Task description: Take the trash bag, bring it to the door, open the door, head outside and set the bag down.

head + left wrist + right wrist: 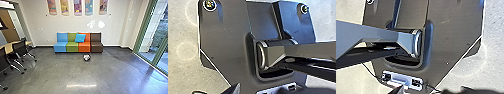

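On the floor in front of the couch, in the head view, lies a small rounded white-and-dark thing (86, 57); I cannot tell whether it is the trash bag. Tall glass panels in a green frame (157, 53) stand at the right, with daylight beyond; which part is the door is unclear. A pointed dark part of my left gripper (235, 89) shows at the bottom edge of the left wrist view. Part of my right gripper (399, 90) shows at the bottom edge of the right wrist view. How far either is open cannot be made out.
A couch (72, 47) of blue, green, orange and brown sections stands against the far wall, with a blue cushion (80, 38) on it. Black wheeled chairs (20, 50) and a light tabletop (8, 46) are at the left. Grey floor (60, 72) lies between.
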